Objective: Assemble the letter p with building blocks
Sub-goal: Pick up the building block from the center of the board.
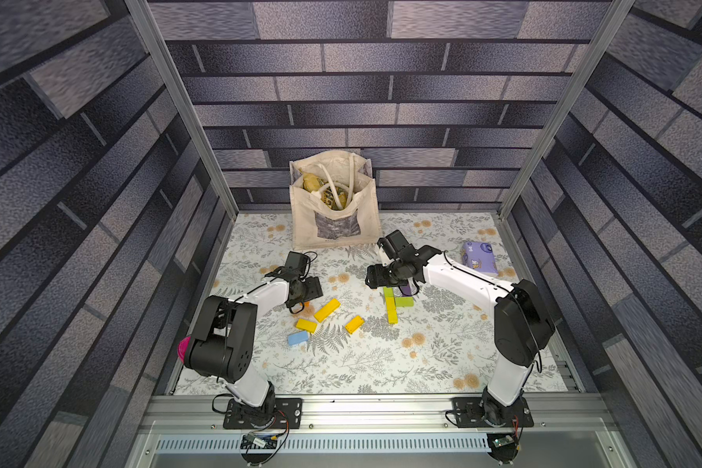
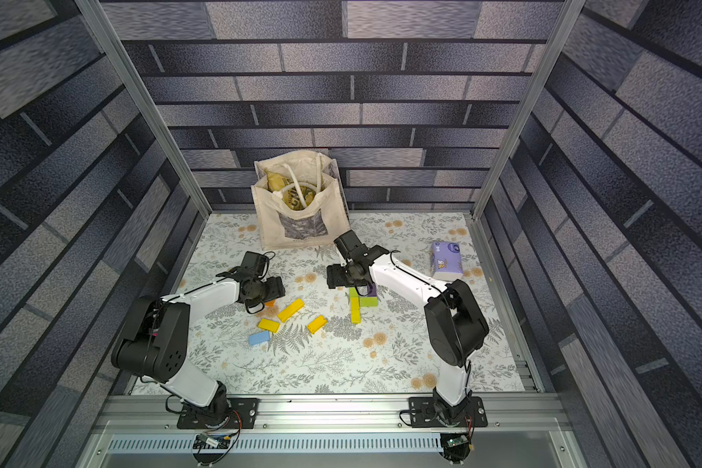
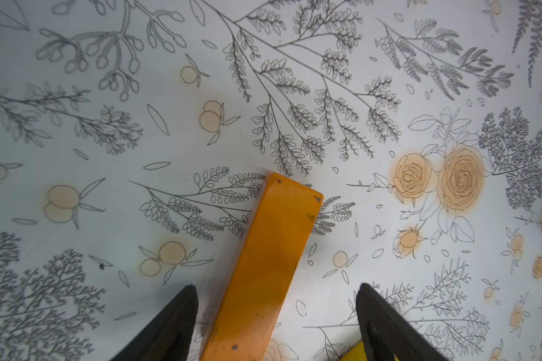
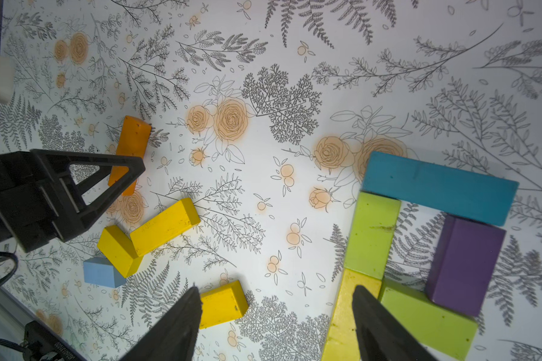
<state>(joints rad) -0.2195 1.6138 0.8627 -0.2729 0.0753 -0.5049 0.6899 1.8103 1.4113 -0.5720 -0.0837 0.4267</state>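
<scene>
Left gripper [image 3: 276,286], jaws wide, straddles an orange block [image 3: 273,250] lying flat on the floral table [image 3: 294,62], not clamping it. Right gripper [image 4: 275,287], jaws wide and empty, hovers over joined teal block [image 4: 440,187], purple block [image 4: 465,265], lime blocks [image 4: 373,234] and yellow stem block [image 4: 341,312]. Loose yellow blocks [image 1: 327,310] lie near the left gripper.

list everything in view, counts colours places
p-shape building blocks: five; teal long block, purple block, two lime green blocks, yellow stem block; touching, under right arm
loose yellow rectangular blocks: three; one long, two short; mid floral table
light blue short block: one; beside short yellow
orange long block: one; under left arm
cream canvas tote bag: one; table's back
purple plastic tissue pack: one; beyond right arm
pink object: one; behind left arm
left end effector: one, black, open astride orange block
right end effector: one, black, open
</scene>
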